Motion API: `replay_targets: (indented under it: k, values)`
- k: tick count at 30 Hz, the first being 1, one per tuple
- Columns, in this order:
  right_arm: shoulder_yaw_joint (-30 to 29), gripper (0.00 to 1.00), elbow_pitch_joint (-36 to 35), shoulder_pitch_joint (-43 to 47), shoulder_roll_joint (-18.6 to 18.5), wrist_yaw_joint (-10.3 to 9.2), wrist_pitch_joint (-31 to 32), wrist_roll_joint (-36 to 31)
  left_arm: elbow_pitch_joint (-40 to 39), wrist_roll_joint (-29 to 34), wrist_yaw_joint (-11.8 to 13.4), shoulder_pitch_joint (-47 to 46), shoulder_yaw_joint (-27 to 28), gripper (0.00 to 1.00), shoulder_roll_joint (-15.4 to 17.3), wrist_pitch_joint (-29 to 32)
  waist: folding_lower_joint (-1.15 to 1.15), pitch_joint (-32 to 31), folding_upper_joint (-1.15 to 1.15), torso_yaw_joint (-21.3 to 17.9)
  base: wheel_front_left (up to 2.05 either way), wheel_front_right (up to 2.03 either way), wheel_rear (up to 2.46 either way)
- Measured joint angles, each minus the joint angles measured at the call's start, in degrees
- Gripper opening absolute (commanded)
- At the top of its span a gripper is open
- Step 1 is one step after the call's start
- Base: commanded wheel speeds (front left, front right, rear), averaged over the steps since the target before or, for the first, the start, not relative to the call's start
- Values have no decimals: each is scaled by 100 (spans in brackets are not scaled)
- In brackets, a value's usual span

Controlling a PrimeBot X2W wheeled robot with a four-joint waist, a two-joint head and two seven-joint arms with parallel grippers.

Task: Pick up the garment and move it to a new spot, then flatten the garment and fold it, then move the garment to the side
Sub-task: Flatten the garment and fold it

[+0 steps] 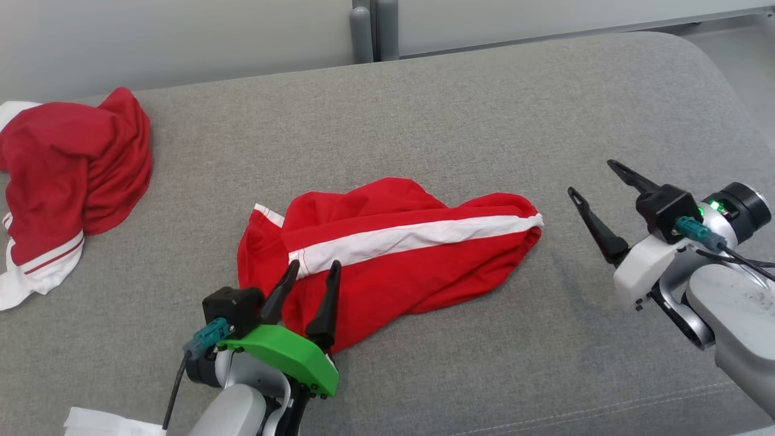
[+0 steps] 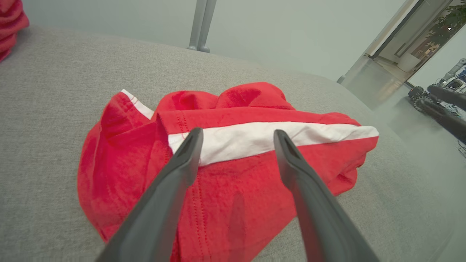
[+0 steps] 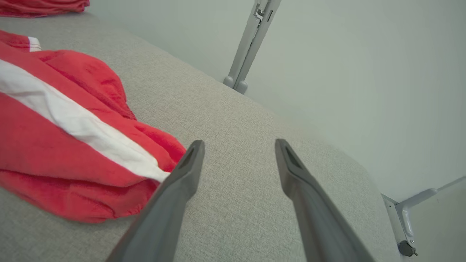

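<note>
The red garment [image 1: 393, 254] lies crumpled in the middle of the grey cushion [image 1: 424, 109]. One long white stripe runs along it, and there is a short white edge at its left corner.

The left end effector [image 1: 315, 269] is over the near left part of the garment. Its two dark fingers stand wide apart, one tip at the left end of the white stripe. Nothing is clamped between them. I cannot tell if the tips touch the cloth or are just above it.

The right end effector [image 1: 591, 177] is near the right end of the garment, over bare cushion. Its two fingers are also wide apart and they hold nothing. In the right wrist view the end of the stripe is just beside its left finger.

There are two red garments: this one, and a second red and white garment [image 1: 72, 163] in a heap at the far left of the cushion, well apart. One white cloth [image 1: 103, 424] shows at the bottom left corner.
</note>
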Motion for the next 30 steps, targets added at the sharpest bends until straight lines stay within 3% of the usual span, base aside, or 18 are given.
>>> replay_targets:
  k: [6, 13, 30]
  values:
    - [-782, 100, -502, 318, 93, -135, 0, 274, 43, -168, 62, 43, 146, 100, 35, 256, 0, -42, 0, -118, 0, 0, 0]
    - [-1037, 100, -799, 595, 200, -148, 0, 119, 67, -495, 126, 48, 552, 100, 37, 442, 0, 49, 0, -181, 0, 0, 0]
    - [-1511, 100, -1184, 1005, 350, -153, 0, -345, 230, -1047, 129, 26, 734, 100, -25, 906, 0, 173, 0, -278, 0, 0, 0]
